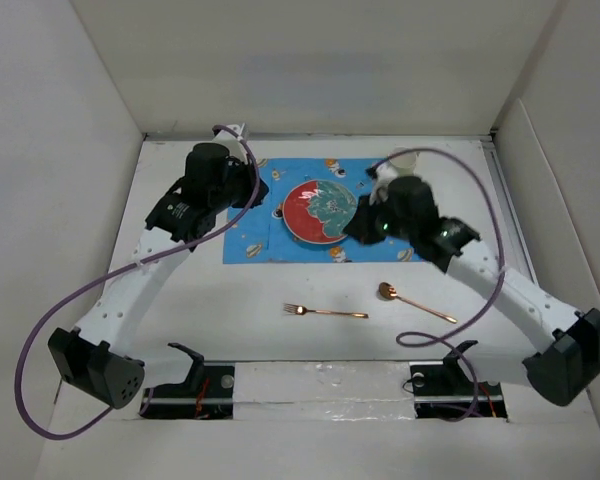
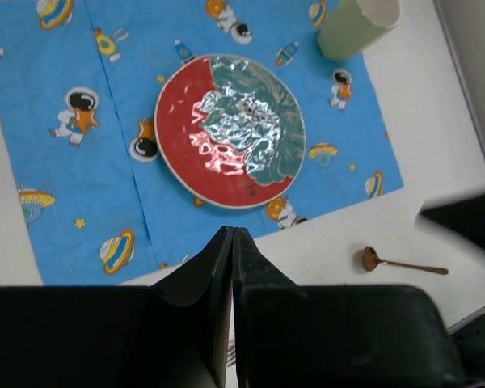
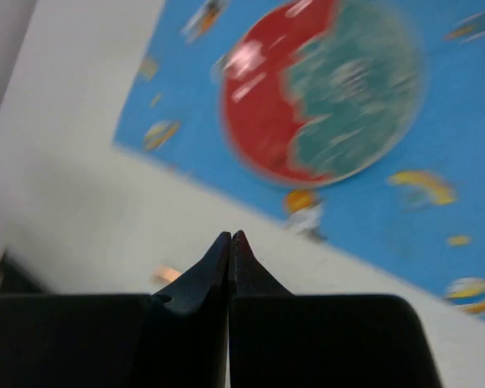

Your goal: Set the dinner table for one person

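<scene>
Left jaws and right jaws are shut, empty. The plate [image 2: 230, 129] sits on the blue placemat [image 2: 105, 178]; the fork [image 1: 325, 312] and spoon [image 1: 388, 292] lie on the worktop [image 1: 200, 300].

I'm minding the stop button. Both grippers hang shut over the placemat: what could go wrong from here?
1. The cup stands close to the right arm; a swing toward the cutlery might tip it.
2. The fork and spoon lie flat on the table; their thin handles may slip from a pinch.
3. A low pass could snag the placemat and shift the plate.
</scene>
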Controlling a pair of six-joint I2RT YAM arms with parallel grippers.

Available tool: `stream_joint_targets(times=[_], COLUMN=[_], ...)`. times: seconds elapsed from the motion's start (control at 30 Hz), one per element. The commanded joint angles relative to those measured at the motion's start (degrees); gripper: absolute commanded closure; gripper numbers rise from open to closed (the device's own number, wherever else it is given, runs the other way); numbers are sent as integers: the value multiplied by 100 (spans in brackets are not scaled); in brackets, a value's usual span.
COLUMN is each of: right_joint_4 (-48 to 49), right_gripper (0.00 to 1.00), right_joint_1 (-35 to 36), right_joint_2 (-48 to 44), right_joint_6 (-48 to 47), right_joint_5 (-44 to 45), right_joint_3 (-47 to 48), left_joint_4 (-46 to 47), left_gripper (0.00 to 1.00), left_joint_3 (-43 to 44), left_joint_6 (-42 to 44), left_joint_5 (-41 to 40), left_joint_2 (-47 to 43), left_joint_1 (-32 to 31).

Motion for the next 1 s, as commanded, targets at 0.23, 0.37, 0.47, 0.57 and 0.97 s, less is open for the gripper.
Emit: stream_joint_targets(times=[0.23,0.37,0.47,0.57,0.97], right_joint_4=[101,117,74,21,294], right_gripper=[36,35,35,36,100], right_joint_1=[2954,3289,3421,3605,4053], right_joint_2=[82,795,1374,1884,2826], right_joint_6=[284,73,-182,-323,-306], right_joint_5=[772,1293,1390,1740,1575], right_joint_3=[-1763,-1552,-1323,-1121,-735], left_joint_4=[119,74,31,-40,-268], left_gripper=[68,67,66,66,65], left_joint_3=[899,970,996,1005,1014], left_joint_6=[81,125,134,143,213], left_joint_5=[-375,-385,-384,-507,-867], left_joint_2=[-3,-100,-205,-310,-671], left_joint_1=[56,170,249,249,249])
